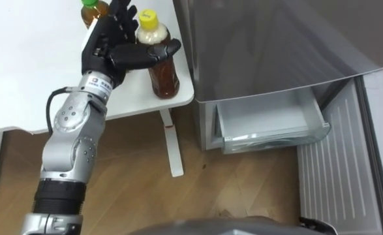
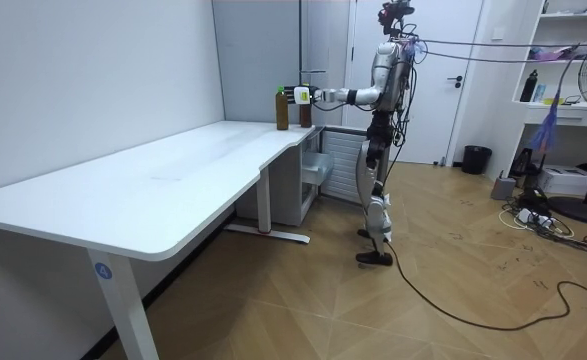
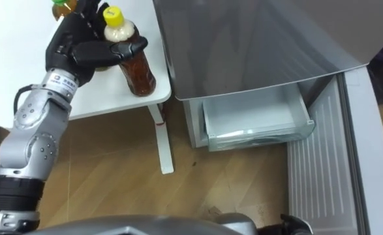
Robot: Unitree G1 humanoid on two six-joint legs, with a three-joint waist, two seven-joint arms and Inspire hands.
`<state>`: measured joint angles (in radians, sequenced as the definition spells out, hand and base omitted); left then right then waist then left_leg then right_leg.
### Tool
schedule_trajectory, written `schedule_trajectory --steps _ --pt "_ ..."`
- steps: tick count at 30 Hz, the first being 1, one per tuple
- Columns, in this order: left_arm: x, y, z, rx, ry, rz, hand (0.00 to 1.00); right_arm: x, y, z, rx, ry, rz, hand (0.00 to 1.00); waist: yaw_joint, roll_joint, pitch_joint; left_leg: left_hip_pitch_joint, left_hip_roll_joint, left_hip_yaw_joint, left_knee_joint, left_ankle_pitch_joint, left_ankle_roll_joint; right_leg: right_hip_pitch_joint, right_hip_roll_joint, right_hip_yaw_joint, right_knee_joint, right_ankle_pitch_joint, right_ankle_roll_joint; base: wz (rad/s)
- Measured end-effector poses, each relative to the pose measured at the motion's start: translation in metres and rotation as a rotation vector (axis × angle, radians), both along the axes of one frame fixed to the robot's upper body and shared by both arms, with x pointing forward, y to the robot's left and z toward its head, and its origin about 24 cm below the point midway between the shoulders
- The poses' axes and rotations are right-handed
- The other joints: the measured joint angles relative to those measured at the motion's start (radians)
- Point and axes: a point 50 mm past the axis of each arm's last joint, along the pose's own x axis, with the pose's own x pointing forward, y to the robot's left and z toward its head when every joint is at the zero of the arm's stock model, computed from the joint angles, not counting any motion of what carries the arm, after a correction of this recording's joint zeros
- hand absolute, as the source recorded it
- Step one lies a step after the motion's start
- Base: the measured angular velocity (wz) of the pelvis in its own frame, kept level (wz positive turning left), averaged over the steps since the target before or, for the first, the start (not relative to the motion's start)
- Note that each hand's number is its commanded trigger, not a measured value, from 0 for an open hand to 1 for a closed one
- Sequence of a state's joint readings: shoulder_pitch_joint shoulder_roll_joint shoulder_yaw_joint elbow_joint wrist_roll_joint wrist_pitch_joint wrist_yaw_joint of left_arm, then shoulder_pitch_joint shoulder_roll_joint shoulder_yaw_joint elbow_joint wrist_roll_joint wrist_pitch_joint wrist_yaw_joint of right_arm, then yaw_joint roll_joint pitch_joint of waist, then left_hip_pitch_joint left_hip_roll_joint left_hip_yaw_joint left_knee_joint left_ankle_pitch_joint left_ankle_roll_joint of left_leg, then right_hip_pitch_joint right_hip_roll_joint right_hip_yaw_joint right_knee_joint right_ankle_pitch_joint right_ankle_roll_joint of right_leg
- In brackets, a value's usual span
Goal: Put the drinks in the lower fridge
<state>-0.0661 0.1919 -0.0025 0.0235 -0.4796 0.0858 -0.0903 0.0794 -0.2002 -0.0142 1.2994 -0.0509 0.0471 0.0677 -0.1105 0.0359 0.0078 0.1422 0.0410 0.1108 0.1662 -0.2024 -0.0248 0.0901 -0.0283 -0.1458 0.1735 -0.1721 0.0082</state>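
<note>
Reaching from beside the fridge, my left hand (image 1: 116, 49) hooks its thumb across the shoulder of the yellow-capped bottle (image 1: 164, 77). Its fingers stand straight behind the bottle, which sits on the corner of the white table (image 1: 41, 72). I judge it full, weighty and slick, best gripped mid-body. The eye views show the open lower drawer (image 1: 269, 124). The room view shows 2 bottles side by side, including the second bottle (image 2: 282, 108).

My fingers (image 1: 116, 23) are black, and the bottle (image 1: 164, 78) is tea-brown with a yellow cap (image 1: 147, 18). The surface (image 1: 34, 59) is white, the fridge (image 1: 276, 46) grey and its drawer (image 1: 269, 121) pale. The floor (image 1: 139, 196) is tan with wood grain.
</note>
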Motion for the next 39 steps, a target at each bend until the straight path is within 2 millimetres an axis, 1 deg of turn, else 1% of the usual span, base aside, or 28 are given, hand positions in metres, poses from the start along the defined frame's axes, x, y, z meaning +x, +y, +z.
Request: schedule_trajectory --steps 3,7,10,15,21,25,27,39 --pt "0.001 0.002 -0.004 0.001 0.02 0.015 0.0 -0.006 0.0 -0.001 -0.005 0.038 0.028 0.0 -0.001 -0.001 0.0017 0.004 0.0 0.004 0.0 0.0 0.0 0.002 0.0 0.005 0.0 0.0 0.0 -0.05" --pt "0.002 0.003 -0.006 0.002 0.031 0.027 0.0 -0.01 0.001 -0.001 -0.008 0.093 0.1 0.0 -0.01 -0.011 0.0082 0.004 0.0 0.012 -0.001 0.0 0.0 0.0 0.0 0.006 0.002 0.0 0.0 -0.01" --pt "0.005 0.003 -0.007 0.002 0.036 0.028 0.0 -0.011 0.002 -0.002 -0.003 0.113 0.141 0.0 -0.02 -0.014 0.0103 0.003 0.0 0.014 -0.001 0.0 0.0 -0.004 -0.001 0.007 0.004 0.0 0.0 0.0" --pt "0.011 0.001 -0.007 0.005 0.041 0.023 0.0 -0.011 0.003 -0.002 0.004 0.144 0.192 0.0 -0.024 -0.014 0.0103 0.003 0.0 0.018 -0.001 0.0 0.0 -0.009 -0.001 0.011 0.015 -0.002 0.001 -0.03" --pt "0.011 0.001 -0.007 0.007 0.042 0.015 0.0 -0.013 0.003 -0.002 0.002 0.171 0.225 0.0 -0.024 -0.013 0.0095 0.001 0.0 0.025 -0.001 0.0 0.0 -0.02 -0.001 0.022 0.032 -0.004 0.0 -0.04" --pt "0.01 -0.001 -0.023 0.019 0.108 0.005 0.0 -0.01 0.005 -0.002 0.003 0.171 0.25 0.0 -0.024 -0.014 0.009 0.002 0.0 0.026 -0.002 0.0 0.0 -0.018 -0.001 0.022 0.032 -0.004 0.0 -0.01" --pt "0.009 -0.004 -0.026 0.022 0.121 -0.005 1.0 -0.01 0.005 -0.002 0.003 0.171 0.249 0.0 -0.025 -0.016 0.0088 0.0 0.0 0.026 -0.002 0.0 0.0 -0.019 -0.001 0.022 0.032 -0.004 0.0 0.0" --pt "0.009 -0.006 -0.027 0.023 0.124 -0.024 1.0 -0.007 0.006 -0.002 0.006 0.168 0.257 0.0 -0.026 -0.02 0.006 0.003 0.0 0.026 -0.001 0.0 0.0 -0.018 -0.001 0.021 0.034 -0.004 0.0 0.0"
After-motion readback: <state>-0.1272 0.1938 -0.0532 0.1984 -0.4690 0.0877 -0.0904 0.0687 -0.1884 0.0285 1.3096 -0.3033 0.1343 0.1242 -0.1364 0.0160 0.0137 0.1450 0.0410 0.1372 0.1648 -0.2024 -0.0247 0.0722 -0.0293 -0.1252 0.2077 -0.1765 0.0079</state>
